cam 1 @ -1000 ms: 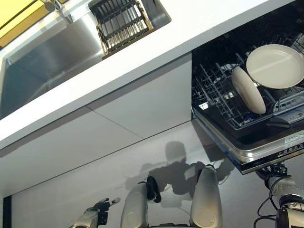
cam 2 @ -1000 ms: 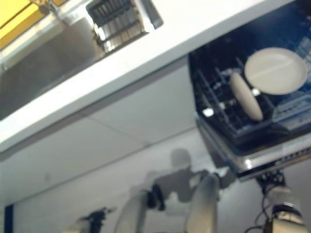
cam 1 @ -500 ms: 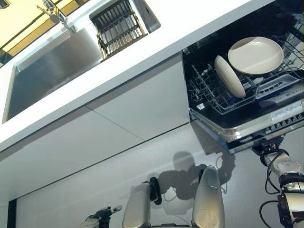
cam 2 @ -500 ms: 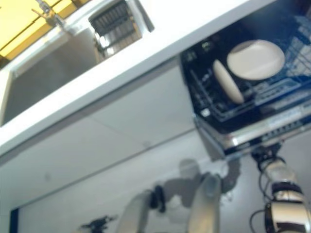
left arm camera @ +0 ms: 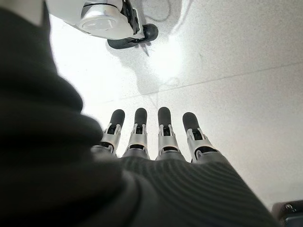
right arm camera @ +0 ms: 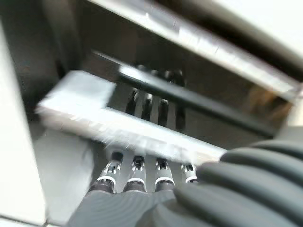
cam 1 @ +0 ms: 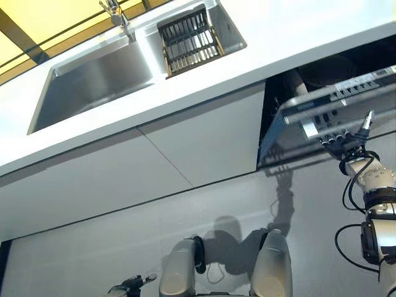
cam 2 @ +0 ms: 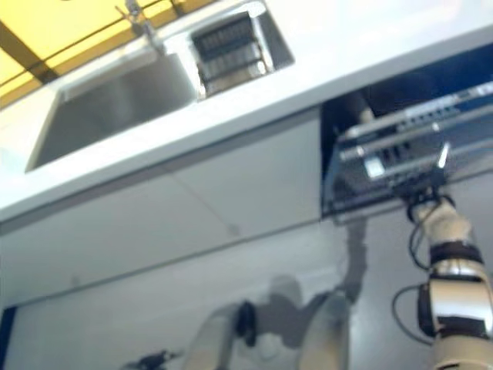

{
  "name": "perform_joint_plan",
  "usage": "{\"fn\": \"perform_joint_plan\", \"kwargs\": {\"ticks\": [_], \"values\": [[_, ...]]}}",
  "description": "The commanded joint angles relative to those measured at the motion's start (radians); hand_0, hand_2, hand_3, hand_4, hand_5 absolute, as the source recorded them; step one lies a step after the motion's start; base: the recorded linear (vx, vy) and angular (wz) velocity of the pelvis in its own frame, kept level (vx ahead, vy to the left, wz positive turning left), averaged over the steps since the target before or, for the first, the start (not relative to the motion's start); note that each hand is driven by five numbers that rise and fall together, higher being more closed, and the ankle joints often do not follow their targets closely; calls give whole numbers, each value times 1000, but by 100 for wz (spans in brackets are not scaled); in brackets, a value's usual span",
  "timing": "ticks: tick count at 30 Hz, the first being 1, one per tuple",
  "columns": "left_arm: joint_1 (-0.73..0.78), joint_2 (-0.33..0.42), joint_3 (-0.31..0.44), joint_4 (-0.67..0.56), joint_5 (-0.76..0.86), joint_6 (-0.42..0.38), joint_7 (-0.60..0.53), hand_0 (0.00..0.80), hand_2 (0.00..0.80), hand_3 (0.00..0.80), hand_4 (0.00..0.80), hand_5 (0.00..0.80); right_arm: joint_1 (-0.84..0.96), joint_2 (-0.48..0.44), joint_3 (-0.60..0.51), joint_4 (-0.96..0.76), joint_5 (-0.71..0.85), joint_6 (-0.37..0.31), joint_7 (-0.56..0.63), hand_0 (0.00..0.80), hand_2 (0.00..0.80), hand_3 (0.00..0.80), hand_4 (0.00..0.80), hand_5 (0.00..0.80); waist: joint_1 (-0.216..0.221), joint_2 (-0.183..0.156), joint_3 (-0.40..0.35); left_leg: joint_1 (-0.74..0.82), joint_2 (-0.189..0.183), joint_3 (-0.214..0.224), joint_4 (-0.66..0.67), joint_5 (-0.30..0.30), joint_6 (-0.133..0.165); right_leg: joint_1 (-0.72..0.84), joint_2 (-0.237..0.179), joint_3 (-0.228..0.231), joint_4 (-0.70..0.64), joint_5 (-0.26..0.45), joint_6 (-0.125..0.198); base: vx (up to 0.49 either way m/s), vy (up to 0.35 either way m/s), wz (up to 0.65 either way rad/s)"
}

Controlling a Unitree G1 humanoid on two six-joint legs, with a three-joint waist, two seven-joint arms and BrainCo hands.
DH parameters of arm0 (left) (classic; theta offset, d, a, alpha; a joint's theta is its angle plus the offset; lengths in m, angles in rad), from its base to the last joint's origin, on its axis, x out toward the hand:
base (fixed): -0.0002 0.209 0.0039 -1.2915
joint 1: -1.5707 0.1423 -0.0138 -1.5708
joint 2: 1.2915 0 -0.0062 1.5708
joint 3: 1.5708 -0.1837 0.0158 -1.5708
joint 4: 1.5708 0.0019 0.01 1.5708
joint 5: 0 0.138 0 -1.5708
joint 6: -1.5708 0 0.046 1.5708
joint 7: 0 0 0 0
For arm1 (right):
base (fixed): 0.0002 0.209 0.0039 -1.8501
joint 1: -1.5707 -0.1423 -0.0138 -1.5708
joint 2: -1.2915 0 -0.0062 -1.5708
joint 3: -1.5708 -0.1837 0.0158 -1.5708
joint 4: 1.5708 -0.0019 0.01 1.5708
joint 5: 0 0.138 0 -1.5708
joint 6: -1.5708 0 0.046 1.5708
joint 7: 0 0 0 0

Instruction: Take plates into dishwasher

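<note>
The dishwasher door (cam 1: 331,108) stands tilted up, most of the way shut, under the white counter (cam 1: 297,37). Only a dark gap shows above it. The plates are mostly hidden behind the door. My right hand (cam 1: 350,140) is under the door's front edge, its straight fingers (right arm camera: 136,171) at the door's outer face. My left hand (cam 1: 129,287) hangs low near the floor, its fingers (left arm camera: 163,130) straight and holding nothing.
A steel sink (cam 1: 93,80) is set in the counter at the left, with a faucet (cam 1: 114,11) behind it and a slatted drain rack (cam 1: 189,40) at its right end. White cabinet fronts (cam 1: 198,145) run left of the dishwasher.
The dishwasher door has swung up from lying open to nearly shut, with my right hand rising under it. The rack and most of the two plates have gone out of sight. The camera has shifted.
</note>
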Motion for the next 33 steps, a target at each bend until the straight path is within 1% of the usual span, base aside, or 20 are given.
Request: {"fn": "perform_joint_plan", "kwargs": {"ticks": [1, 6, 9, 11, 12, 13, 14, 15, 16, 18, 20, 22, 23, 25, 26, 27, 28, 29, 31, 33], "values": [[-4, 82, -13, 43, 68, -25, 16, 0, 0, 0, 0, 0, -117, 5, -18, -11, -42, -21, 68, 0, 0, 0, 0, 0, 40, -84, -68, 35, 9, 44, 125, -26, 73, 113, 40, -8, -74, 17, -60, 45, -26, 0], [-8, 91, 4, 73, 81, -37, 12, 0, 0, 0, 0, 0, -30, 14, -41, 13, -129, 0, 48, 0, 0, 0, 0, 0, 35, -112, -86, 87, 23, 61, 58, -11, 67, 173, 56, -17, -148, 44, -47, 72, -20, -1], [-8, 92, 19, 97, 93, -46, 6, 0, 0, 0, 0, 0, 61, 35, -51, 29, -235, 18, 56, 0, 0, 0, 0, 0, 33, -135, -113, 146, 27, 77, -37, 13, 56, 237, 69, -29, -252, 79, -31, 96, -15, -5], [-10, 90, 23, 111, 90, -52, 4, 0, 0, 0, 0, 0, 119, 51, -42, 28, -314, 23, 75, 0, 0, 0, 0, 0, 29, -145, -133, 179, 23, 85, -114, 41, 49, 268, 78, -33, -328, 110, -23, 80, 19, -9], [-11, 90, 24, 116, 88, -52, 5, 0, 0, 0, 0, 0, 153, 59, -35, 27, -346, 38, 79, 0, 0, 0, 0, 0, 26, -151, -141, 206, 20, 87, -159, 43, 46, 291, 82, -33, -368, 119, -14, 63, 21, -11], [-12, 90, 25, 117, 88, -51, 5, 0, 0, 0, 0, 0, 160, 61, -34, 28, -352, 37, 80, 0, 0, 0, 0, 0, 26, -154, -145, 209, 18, 88, -175, 52, 46, 294, 82, -32, -384, 130, -13, 56, 33, -7], [-19, 92, 32, 126, 94, -49, 1, 0, 0, 0, 0, 0, 218, 83, -18, 28, -432, 45, 101, 0, 0, 0, 0, 0, 20, -165, -165, 239, 11, 90, -252, 69, 40, 322, 88, -34, -460, 159, 1, 41, 37, -7], [-21, 95, 33, 131, 89, -46, -4, 0, 0, 0, 0, 0, 269, 104, -2, 24, -504, 36, 117, 0, 0, 0, 0, 0, 16, -172, -177, 265, 6, 91, -305, 83, 36, 347, 95, -38, -507, 175, 9, 36, 48, -6], [-24, 97, 37, 134, 84, -46, -7, 0, 0, 0, 0, 0, 292, 114, 10, 25, -539, 34, 114, 0, 0, 0, 0, 0, 14, -177, -187, 272, 2, 90, -336, 103, 34, 352, 96, -38, -535, 194, 13, 26, 46, -2], [-33, 97, 49, 139, 78, -40, -7, 0, 0, 0, 0, 0, 382, 150, 40, 32, -637, -6, 133, 0, 0, 0, 0, 0, 9, -183, -214, 303, -3, 85, -442, 143, 25, 377, 107, -41, -620, 233, 30, 24, 47, 6], [-43, 96, 54, 144, 81, -40, -4, 0, 0, 0, 0, 0, 449, 178, 51, 45, -714, -41, 126, 0, 0, 0, 0, 0, 8, -189, -237, 327, -6, 82, -513, 171, 21, 396, 113, -46, -676, 260, 38, 20, 51, 9], [-53, 85, 48, 145, 89, -39, 6, 0, 0, 0, 0, 0, 519, 231, 65, 56, -748, -89, 110, 0, 0, 0, 0, 0, 9, -193, -258, 350, -6, 81, -585, 196, 15, 419, 118, -65, -732, 284, 47, 15, 54, 13], [-56, 80, 45, 146, 90, -39, 5, 0, 0, 0, 0, 0, 537, 252, 70, 57, -743, -96, 118, 0, 0, 0, 0, 0, 9, -195, -264, 358, -7, 80, -606, 204, 14, 427, 120, -71, -749, 292, 49, 20, 56, 12], [-61, 62, 40, 149, 103, -35, 1, 0, 0, 0, 0, 0, 595, 326, 80, 51, -716, -127, 105, 0, 0, 0, 0, 0, 7, -197, -283, 375, -9, 82, -663, 226, 9, 439, 125, -84, -789, 308, 56, 15, 46, 10], [-61, 57, 38, 149, 107, -32, -2, 0, 0, 0, 0, 0, 607, 342, 83, 49, -722, -127, 99, 0, 0, 0, 0, 0, 7, -198, -288, 378, -9, 83, -672, 229, 8, 439, 125, -86, -795, 311, 58, -29, 44, 10], [-64, 38, 36, 154, 121, -24, -3, 0, 0, 0, 0, 0, 633, 394, 98, 55, -767, -149, 81, 0, 0, 0, 0, 0, 8, -197, -301, 372, -8, 81, -686, 231, 6, 438, 127, -94, -795, 306, 59, -54, 41, 12], [-68, 23, 26, 159, 132, -15, -7, 0, 0, 0, 0, 0, 651, 432, 118, 64, -789, -153, 61, 0, 0, 0, 0, 0, 8, -197, -308, 369, -9, 80, -689, 231, 8, 440, 129, -98, -795, 303, 58, -56, 35, 12], [-69, 18, 21, 160, 134, -14, -8, 0, 0, 0, 0, 0, 658, 446, 125, 67, -789, -153, 48, 0, 0, 0, 0, 0, 7, -198, -311, 368, -10, 79, -689, 231, 9, 440, 130, -100, -795, 302, 57, -31, 23, 7], [-76, -20, -1, 169, 149, 3, -18, 0, 0, 0, 0, 0, 681, 504, 168, 126, -926, -174, -8, 0, 0, 0, 0, 0, 9, -200, -321, 376, -14, 78, -685, 222, 15, 450, 129, -111, -794, 296, 54, -2, 13, 2], [-82, -49, -28, 163, 152, 26, -23, 0, 0, 0, 0, 0, 685, 534, 211, 152, -973, -147, -60, 0, 0, 0, 0, 0, 14, -200, -329, 380, -14, 81, -688, 218, 19, 459, 127, -119, -795, 291, 54, 0, 24, 5]]}}
